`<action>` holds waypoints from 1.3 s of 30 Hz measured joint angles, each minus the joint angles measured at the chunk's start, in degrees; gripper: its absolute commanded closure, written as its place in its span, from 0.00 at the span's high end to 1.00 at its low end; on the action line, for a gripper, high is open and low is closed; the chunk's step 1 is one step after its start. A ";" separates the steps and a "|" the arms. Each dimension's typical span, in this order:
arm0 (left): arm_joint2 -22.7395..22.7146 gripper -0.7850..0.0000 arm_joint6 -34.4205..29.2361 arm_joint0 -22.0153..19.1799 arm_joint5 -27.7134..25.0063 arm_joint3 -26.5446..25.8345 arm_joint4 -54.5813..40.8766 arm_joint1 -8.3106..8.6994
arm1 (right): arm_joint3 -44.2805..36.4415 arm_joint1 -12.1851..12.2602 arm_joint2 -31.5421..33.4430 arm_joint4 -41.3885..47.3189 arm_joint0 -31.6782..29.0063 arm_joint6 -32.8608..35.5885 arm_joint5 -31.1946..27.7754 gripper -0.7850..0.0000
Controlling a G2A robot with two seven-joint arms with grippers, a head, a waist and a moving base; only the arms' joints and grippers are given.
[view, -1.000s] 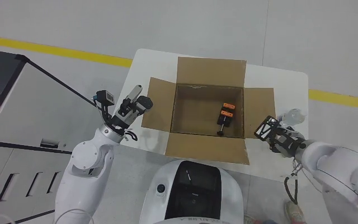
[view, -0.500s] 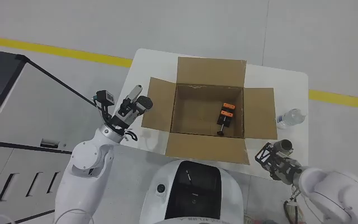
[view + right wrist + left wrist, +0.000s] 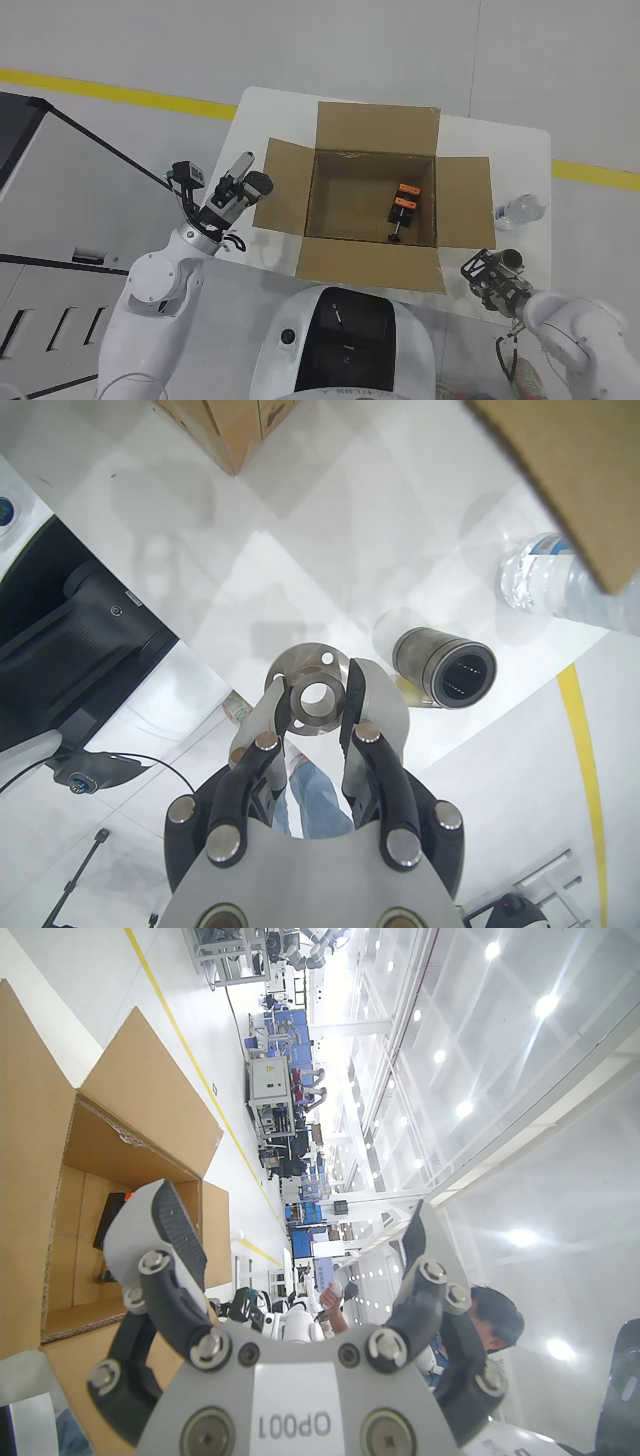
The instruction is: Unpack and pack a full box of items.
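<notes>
**Operator:** My right gripper [image 3: 490, 268] has drawn back from beside the right flap of the open brown cardboard box [image 3: 378, 128]. It now sits at the lower right of the top view, by the near edge of the white table [image 3: 270, 110]. My left gripper [image 3: 250, 172] hasn't stirred.

**Colleague:** Carrying anything?

**Operator:** Yes, the right one is clamped on the collar of a round steel flange [image 3: 305, 656] with bolt holes. I can't tell whether the flange touches the tabletop. Just beside it lies a grey metal cylinder [image 3: 445, 672] with a hollow bore, and a clear plastic water bottle [image 3: 545, 565] lies towards the upper right of that wrist view.

**Colleague:** And the left?

**Operator:** Spread wide with nothing in it, at the box's left flap.

**Colleague:** Which step is this?

**Operator:** Unpacking, I'd say, since an orange-and-black clamp [image 3: 402, 212] lies on the box floor. Next I'd set the flange flat, a little inward from the edge, let go, then fetch the clamp.
</notes>
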 measured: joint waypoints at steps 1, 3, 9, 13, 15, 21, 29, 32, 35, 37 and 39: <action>0.00 1.00 0.00 0.00 0.00 0.00 0.00 0.00 | 1.32 -0.05 -0.89 -0.38 1.13 -0.40 0.07 0.00; 0.00 1.00 0.00 0.00 0.00 0.00 0.00 0.00 | 3.14 -0.13 -1.99 -0.87 2.67 -1.04 0.48 0.00; 0.00 1.00 0.00 0.00 0.00 0.00 0.00 0.00 | 8.46 -0.46 -5.74 -3.07 7.39 -2.29 1.62 0.00; 0.00 1.00 0.00 0.00 0.00 0.00 0.00 0.00 | 11.74 -0.75 -8.66 -4.20 9.77 -3.22 1.76 0.00; 0.00 1.00 0.00 0.00 0.00 0.00 0.00 0.00 | 12.76 -0.84 -9.38 -4.42 10.37 -3.88 1.88 0.00; 0.00 1.00 0.00 0.00 0.00 0.00 0.00 0.00 | 13.98 -0.97 -10.14 -4.50 11.19 -5.04 2.05 0.00; 0.00 1.00 0.00 0.00 0.00 0.00 0.00 0.00 | 15.49 -1.05 -10.53 -4.42 11.95 -5.29 2.15 0.00; 0.00 1.00 0.00 0.00 0.00 0.00 0.00 0.00 | 15.82 -1.11 -10.93 -4.90 12.23 -5.23 2.55 0.00; 0.00 1.00 0.00 0.00 0.00 0.00 0.00 0.00 | 15.88 -1.16 -11.14 -5.02 12.32 -5.18 2.96 0.00; 0.00 1.00 0.00 0.00 0.00 0.00 0.00 0.00 | 15.89 -1.18 -11.20 -5.13 12.35 -5.03 3.21 0.02; 0.00 1.00 0.00 0.00 0.00 0.00 0.00 0.00 | 16.06 -1.19 -11.30 -5.28 12.49 -4.83 3.24 0.11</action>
